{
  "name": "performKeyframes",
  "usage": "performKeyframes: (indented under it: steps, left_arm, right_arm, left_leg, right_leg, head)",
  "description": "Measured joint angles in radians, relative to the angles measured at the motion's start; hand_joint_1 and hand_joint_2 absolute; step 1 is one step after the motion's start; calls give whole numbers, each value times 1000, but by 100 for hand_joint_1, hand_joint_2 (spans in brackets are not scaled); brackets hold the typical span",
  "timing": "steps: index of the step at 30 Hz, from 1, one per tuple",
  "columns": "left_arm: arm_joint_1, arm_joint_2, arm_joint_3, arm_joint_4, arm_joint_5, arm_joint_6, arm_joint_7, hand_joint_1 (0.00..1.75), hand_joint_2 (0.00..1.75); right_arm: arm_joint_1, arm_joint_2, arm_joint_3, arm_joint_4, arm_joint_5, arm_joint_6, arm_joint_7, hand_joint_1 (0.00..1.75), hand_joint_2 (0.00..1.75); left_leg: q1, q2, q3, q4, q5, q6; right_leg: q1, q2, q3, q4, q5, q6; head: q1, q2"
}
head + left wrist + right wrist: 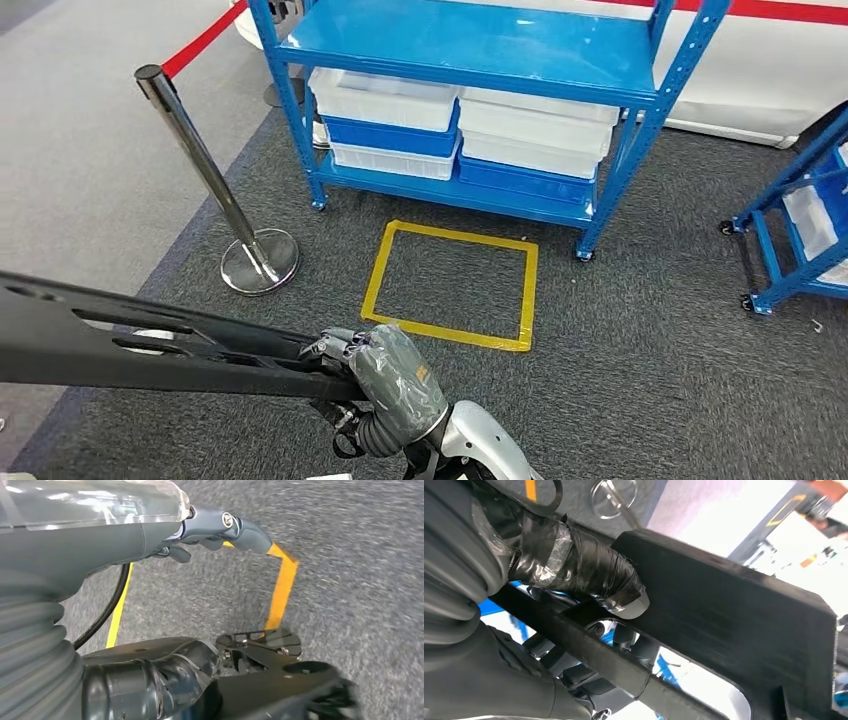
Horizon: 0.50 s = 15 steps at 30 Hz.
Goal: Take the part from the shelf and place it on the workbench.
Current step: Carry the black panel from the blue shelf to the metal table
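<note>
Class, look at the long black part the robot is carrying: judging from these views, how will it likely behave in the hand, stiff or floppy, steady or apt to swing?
The black part looks stiff: it runs straight out past the right hand without sagging. Its open cut-outs suggest it is fairly light for its length. Held near one end, it may tend to swing or lever against the fingers wrapped around its bar.

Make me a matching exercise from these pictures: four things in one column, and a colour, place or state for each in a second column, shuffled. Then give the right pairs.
Things:
1. long black part
2. taped square
3. stanchion post
4. white bins

Descriptions:
A. yellow, on the grey carpet in front of the shelf
B. silver, standing on a round base beside the shelf
C. stacked on the lower level of the blue shelf
D. gripped by the right hand

Pairs: 1-D, 2-A, 3-B, 4-C
</note>
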Motion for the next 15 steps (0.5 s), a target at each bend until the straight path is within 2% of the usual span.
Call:
performKeyframes:
  steps: [1,2,3,5,6,8,9,10,11,13,14,15]
  left_arm:
    - [0,0,0,0,0,0,1,0,175]
    - [1,0,0,0,0,0,1,0,175]
    - [0,0,0,0,0,0,2,0,175]
    - [-1,0,0,0,0,1,3,0,175]
    - [-2,0,0,0,0,2,4,0,175]
    - [-1,0,0,0,0,4,7,0,175]
    - [1,0,0,0,1,4,9,0,175]
    - [2,0,0,0,1,5,10,0,175]
    - [1,0,0,0,0,5,12,0,175]
    - [-1,-1,0,0,0,6,14,0,175]
    - [-2,-1,0,0,0,7,15,0,175]
    - [-2,-1,0,0,0,7,16,0,175]
  right_arm:
    - [0,0,0,0,0,0,0,175,175]
    - [0,0,0,0,0,0,0,175,175]
    - [0,0,0,0,0,0,0,175,175]
    - [0,0,-1,-1,0,0,0,175,175]
    - [0,0,-1,-2,0,0,0,175,175]
    - [0,0,-1,-2,0,0,0,175,175]
    - [0,1,-1,-3,0,0,0,175,175]
    - [0,1,-2,-4,0,0,-1,175,175]
    - [0,1,-2,-5,0,0,-1,175,175]
    - [3,1,-4,-6,0,0,-1,175,175]
    - [6,1,-6,-6,0,0,-1,175,175]
    - [8,1,-7,-6,0,0,-1,175,175]
  left_leg:
    - [2,4,8,-11,15,-2]
    - [3,11,36,-59,45,-3]
    - [3,27,76,-130,77,-2]
    - [-3,56,134,-239,110,9]
    - [-7,61,143,-261,113,16]
    - [-11,45,141,-266,113,32]
    - [-9,36,143,-271,116,39]
    - [-8,27,146,-277,119,46]
    - [-5,18,149,-282,123,54]
    - [-5,-3,149,-285,126,63]
    - [-7,-14,148,-284,126,65]
    - [-9,-26,148,-283,126,66]
  right_leg:
    - [0,-13,1,0,-1,1]
    - [0,-25,2,1,-3,4]
    - [0,-36,5,1,-5,7]
    - [4,-53,8,3,-9,17]
    - [7,-60,9,2,-10,23]
    - [10,-74,15,-2,-9,35]
    - [8,-72,18,-1,-13,41]
    - [6,-58,15,11,-25,46]
    - [4,-35,2,45,-48,49]
    - [2,15,-59,171,-114,50]
    - [3,26,-94,237,-138,49]
    - [4,31,-117,277,-144,47]
  head:
    - [0,0]
    - [0,0]
    - [0,0]
    - [0,0]
    - [1,0]
    - [1,0]
    - [1,0]
    - [1,0]
    - [1,0]
    - [1,0]
    - [1,0]
    - [1,0]
